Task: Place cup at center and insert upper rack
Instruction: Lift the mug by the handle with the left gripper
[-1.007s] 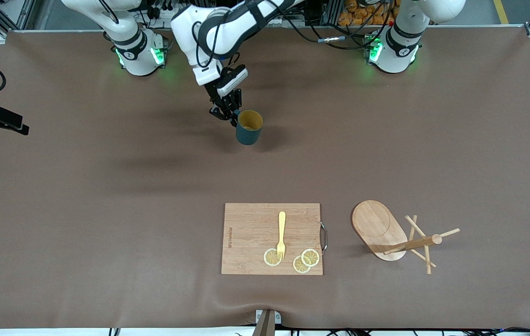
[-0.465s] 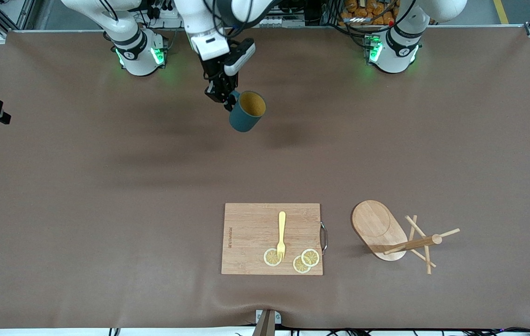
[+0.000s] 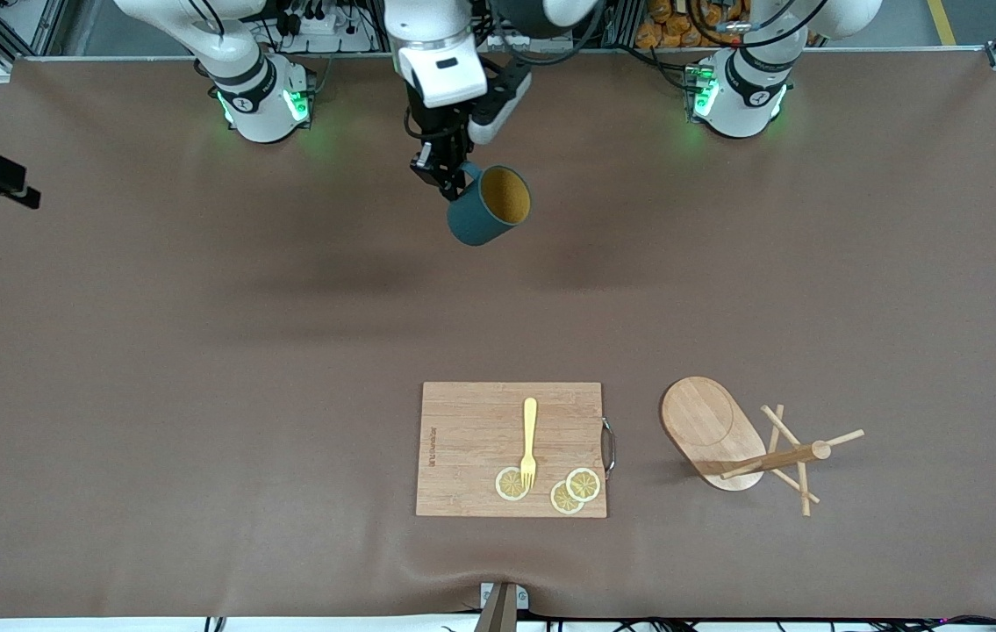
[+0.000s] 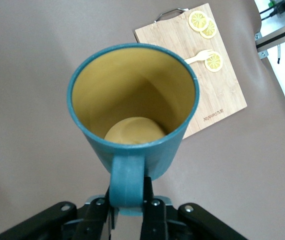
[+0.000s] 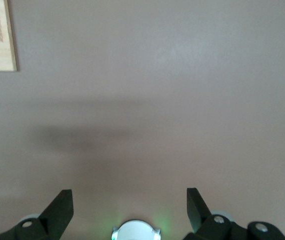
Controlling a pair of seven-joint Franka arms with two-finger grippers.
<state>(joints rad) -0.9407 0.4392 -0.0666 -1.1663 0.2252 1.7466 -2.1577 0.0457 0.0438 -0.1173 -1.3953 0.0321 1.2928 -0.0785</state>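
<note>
The dark teal cup (image 3: 489, 206), tan inside, hangs tilted in the air over the table's middle strip near the robots' bases. My left gripper (image 3: 447, 175) is shut on its loop handle. In the left wrist view the cup (image 4: 132, 110) fills the middle and the left gripper (image 4: 128, 192) pinches the handle from both sides. The wooden mug tree (image 3: 712, 430) sits near the front camera toward the left arm's end, the upper rack pegs (image 3: 844, 437) sticking out by its rounded top. My right gripper (image 5: 130, 197) is open, high over bare table, holding nothing.
A wooden cutting board (image 3: 511, 448) lies near the front camera beside the mug tree, carrying a yellow fork (image 3: 529, 439) and lemon slices (image 3: 575, 490). It also shows in the left wrist view as the board (image 4: 197, 75). A brown mat covers the table (image 3: 199, 351).
The left gripper has lifted the cup off the table and carried it toward the left arm's end, tilting it. The right gripper stays open.
</note>
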